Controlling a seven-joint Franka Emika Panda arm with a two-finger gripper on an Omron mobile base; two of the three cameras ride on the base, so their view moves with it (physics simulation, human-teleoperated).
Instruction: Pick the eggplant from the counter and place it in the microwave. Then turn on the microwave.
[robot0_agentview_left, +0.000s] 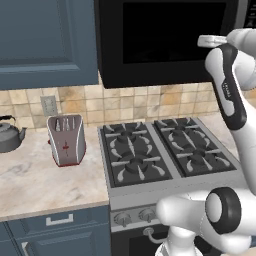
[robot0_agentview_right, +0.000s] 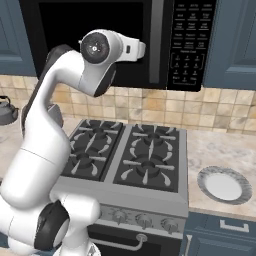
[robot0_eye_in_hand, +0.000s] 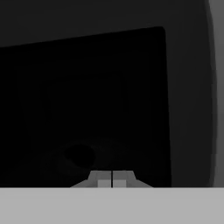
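Observation:
The black microwave (robot0_agentview_left: 165, 40) hangs above the stove with its door closed. Its long handle (robot0_agentview_right: 157, 42) and keypad (robot0_agentview_right: 192, 40) are on the right side. My gripper (robot0_eye_in_hand: 112, 180) is shut with nothing between its fingers. It is held up close in front of the dark window (robot0_eye_in_hand: 87, 96), left of the handle. Behind the glass a dim, dark rounded shape (robot0_eye_in_hand: 81, 155) shows low down; it looks like the eggplant, but it is too faint to be sure. The beige counter (robot0_agentview_left: 30, 180) lies on both sides of the stove.
A grey gas stove (robot0_agentview_left: 165, 150) sits under the microwave. On the left counter stand a silver toaster (robot0_agentview_left: 66, 140) and a kettle (robot0_agentview_left: 9, 135). A white plate (robot0_agentview_right: 225, 185) lies on the right counter (robot0_agentview_right: 215, 150). Blue wall cabinets (robot0_agentview_left: 45, 40) flank the microwave.

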